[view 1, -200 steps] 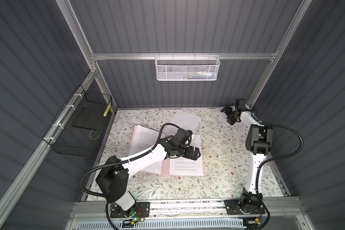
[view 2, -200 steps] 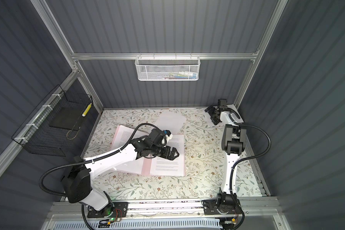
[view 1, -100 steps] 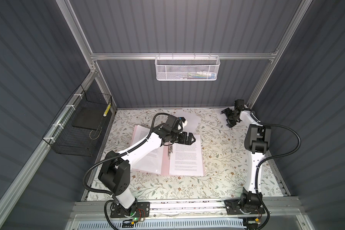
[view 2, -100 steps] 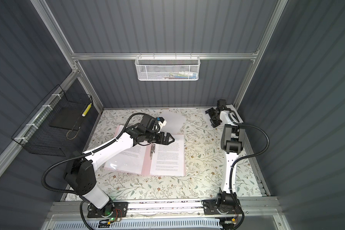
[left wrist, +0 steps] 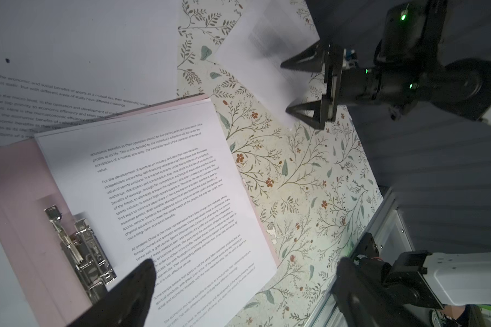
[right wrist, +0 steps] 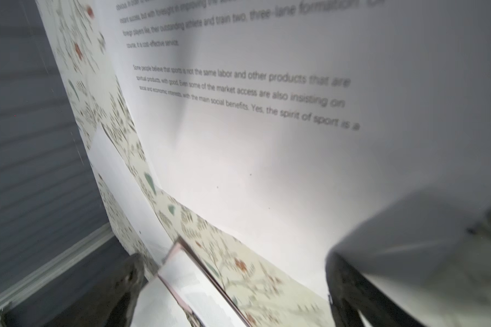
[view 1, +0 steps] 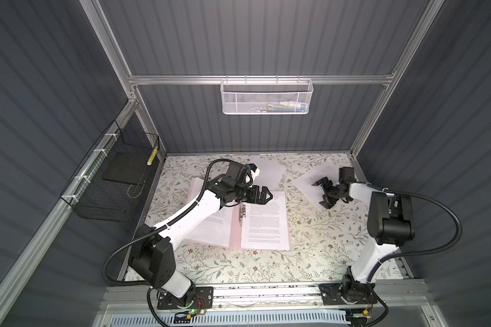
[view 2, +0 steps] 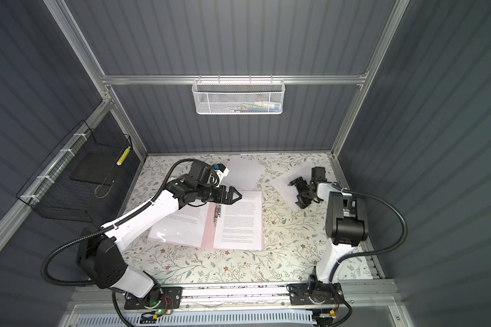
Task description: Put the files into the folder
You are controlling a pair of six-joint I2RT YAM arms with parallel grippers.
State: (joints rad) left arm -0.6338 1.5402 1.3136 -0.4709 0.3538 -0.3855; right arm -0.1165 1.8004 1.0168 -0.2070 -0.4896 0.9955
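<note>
The pale pink folder (view 1: 234, 236) lies open at the middle of the floral table (view 1: 309, 232), metal clip (left wrist: 80, 249) along its spine, with printed files (view 1: 264, 223) already resting on both halves. Two loose sheets remain: one just beyond the folder's far edge (view 1: 270, 172), another at the far right (view 1: 306, 185). The left gripper (view 1: 268, 195) hovers over the folder's far edge, jaws spread wide and empty. The right gripper (left wrist: 285, 87) stands equally wide over the far-right sheet, gripping nothing. These sheets look light, limp and slick on the cloth (a flat sheet offers no edge to pinch). A likely grip is at a corner or a bowed-up edge, since paper creases and droops.
</note>
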